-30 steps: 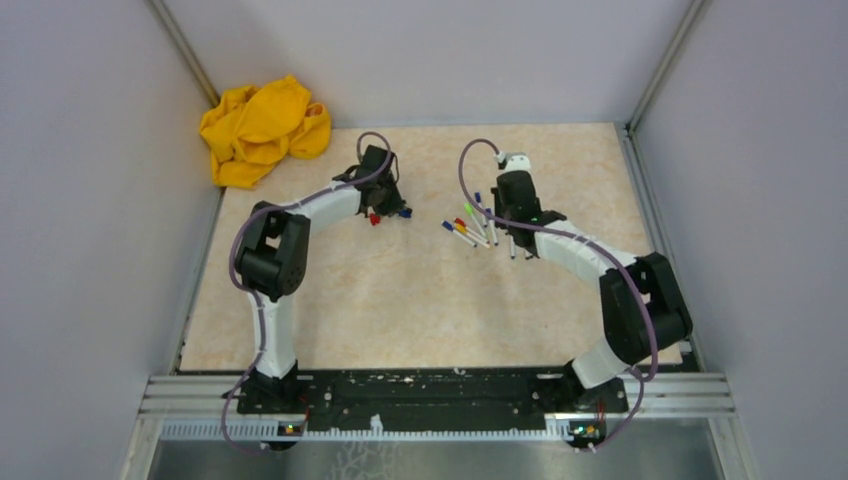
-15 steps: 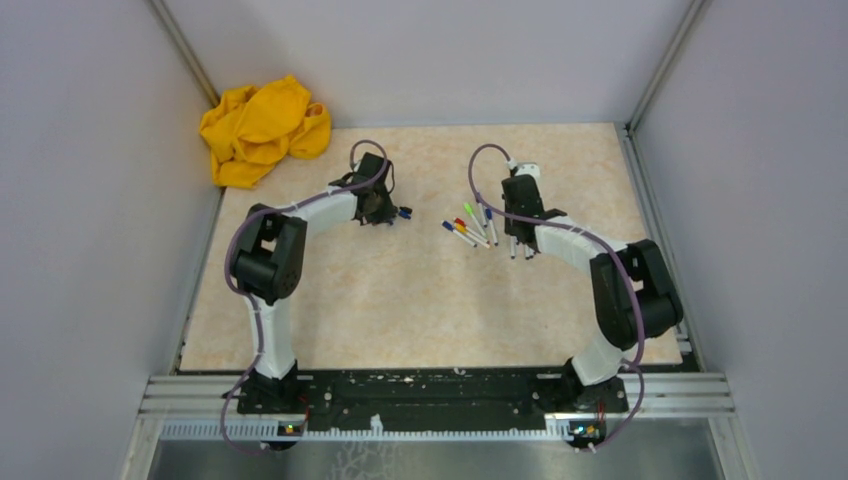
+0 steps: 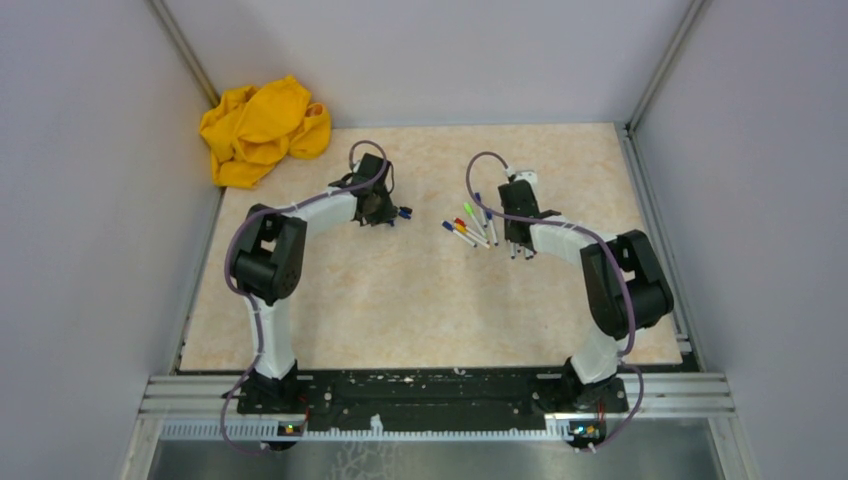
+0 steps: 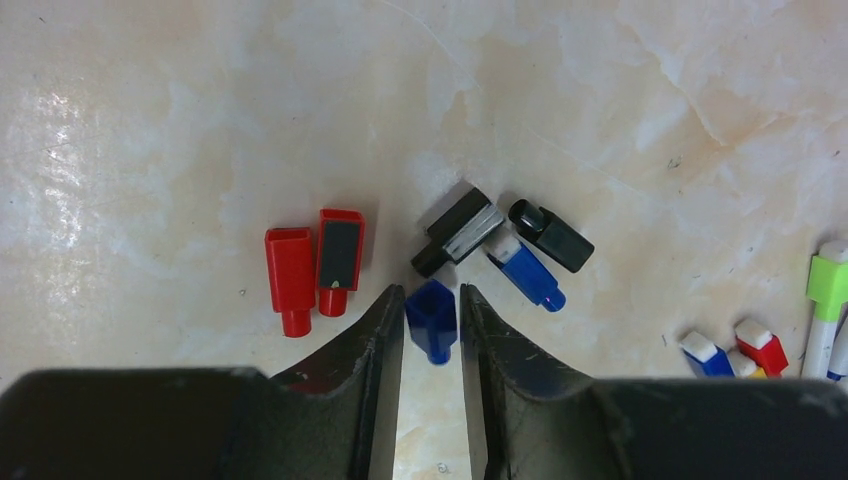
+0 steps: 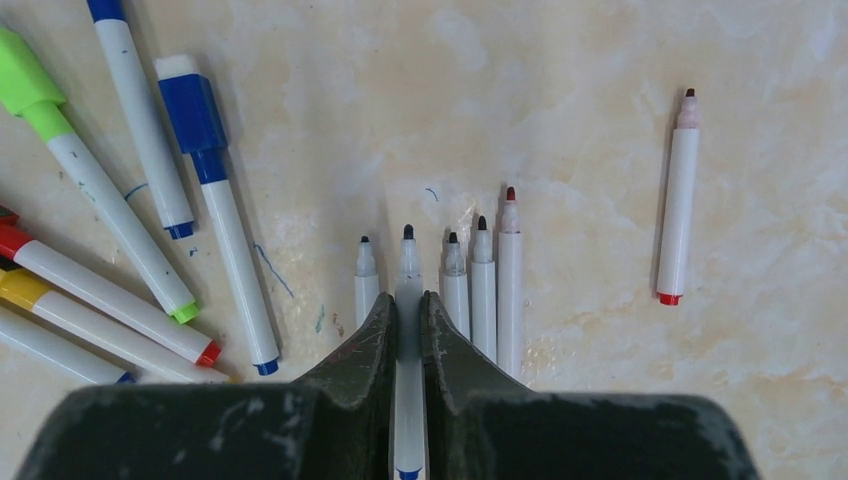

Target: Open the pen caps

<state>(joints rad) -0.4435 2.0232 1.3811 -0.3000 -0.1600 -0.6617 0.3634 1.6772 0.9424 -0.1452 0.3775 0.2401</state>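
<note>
In the left wrist view my left gripper (image 4: pixel 432 320) has a dark blue pen cap (image 4: pixel 432 318) between its fingertips, low over the table. Loose caps lie just beyond it: two red caps (image 4: pixel 291 275), a black one (image 4: pixel 458 232), a blue one (image 4: pixel 527 275) and another black one (image 4: pixel 551 236). My right gripper (image 5: pixel 408 305) is shut on an uncapped white pen barrel (image 5: pixel 408 262) with a dark tip, held in line with a row of uncapped pens (image 5: pixel 482 285). Capped pens with green (image 5: pixel 30 85), blue (image 5: pixel 190 110), red and yellow caps lie to its left.
A yellow cloth (image 3: pixel 262 128) lies at the back left corner. The capped pens (image 3: pixel 468 228) lie fanned between the two grippers (image 3: pixel 385 212) (image 3: pixel 518 245). One uncapped red pen (image 5: pixel 677 200) lies apart on the right. Grey walls enclose the table.
My left gripper came down to the table by the loose caps. My right gripper moved slightly nearer and lower with the barrel, toward the row of uncapped pens.
</note>
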